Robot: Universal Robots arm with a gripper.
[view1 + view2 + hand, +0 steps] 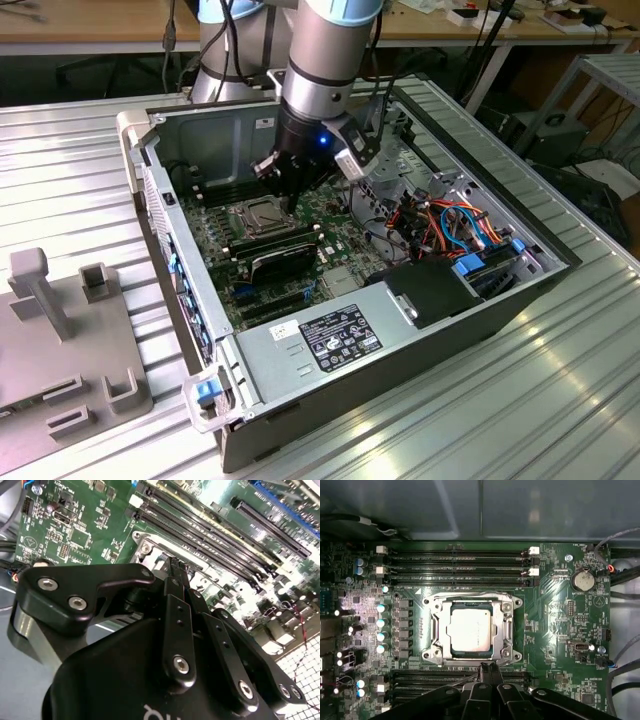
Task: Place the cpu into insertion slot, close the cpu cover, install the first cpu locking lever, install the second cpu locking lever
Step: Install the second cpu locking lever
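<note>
The arm's black 2-fingered gripper [487, 669], fingers pressed together and grasping nothing, hung low over the green motherboard [560, 645] inside the open grey metal computer case [500, 300]. In the first wrist view, the dull silver-grey square cpu [471, 629] lay seated in the silver-rimmed square insertion slot [434, 652], the thin metal cpu cover [506, 630] closed flat around it. The fingertips stood just beside the cover's edge, at 6 o'clock from the chip.

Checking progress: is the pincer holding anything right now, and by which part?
Nothing visibly held: the pincer sits at the closed cpu cover edge, cpu seated.
</note>
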